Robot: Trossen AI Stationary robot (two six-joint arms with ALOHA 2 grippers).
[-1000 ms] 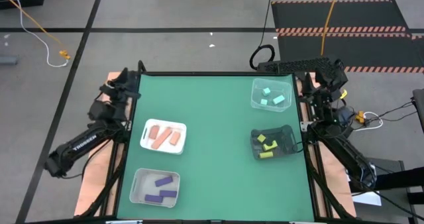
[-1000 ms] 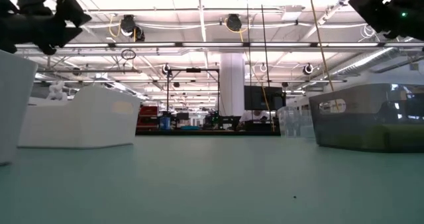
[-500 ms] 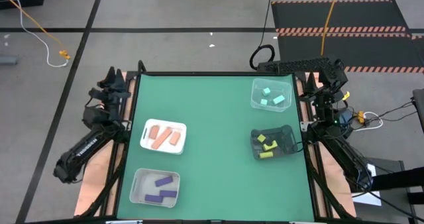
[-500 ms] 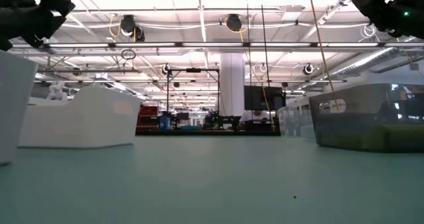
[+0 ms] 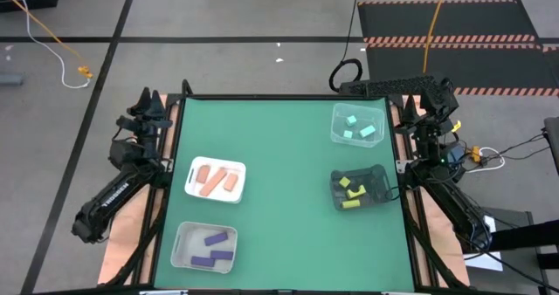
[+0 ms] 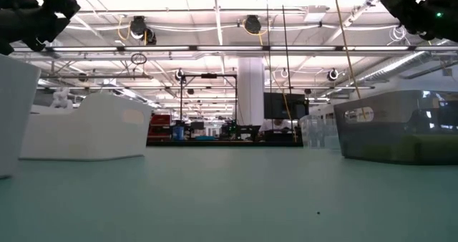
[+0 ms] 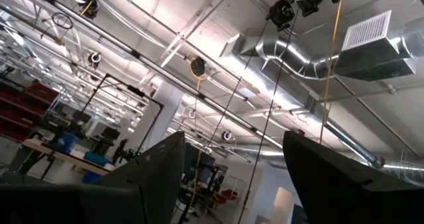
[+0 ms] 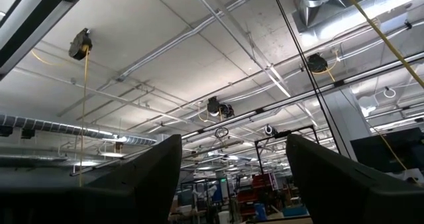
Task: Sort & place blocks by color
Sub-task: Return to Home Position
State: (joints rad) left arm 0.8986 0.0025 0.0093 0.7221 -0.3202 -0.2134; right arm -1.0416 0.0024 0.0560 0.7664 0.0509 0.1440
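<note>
On the table (image 5: 288, 155), every block lies by colour in the trays (image 5: 194, 166), so sorting looks done. The left gripper (image 5: 148, 101) and right gripper (image 5: 441, 94) hang off its far corners, fingers spread, empty. Pink blocks (image 5: 217, 180) and purple blocks (image 5: 212, 250) lie along the left edge, green blocks (image 5: 360, 131) and yellow blocks (image 5: 349, 193) along the right.

We look down on a green table (image 5: 288, 234): white tray (image 5: 194, 167) and clear bin (image 5: 179, 234) at left, second clear bin (image 5: 341, 135) and dark tray (image 5: 377, 178) at right. A yellow cable (image 5: 52, 37) crosses the floor (image 5: 227, 33).

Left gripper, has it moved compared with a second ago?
Yes. Seen from above, the left gripper has drawn outward, farther from the white tray, and now sits outside the table's left edge.
</note>
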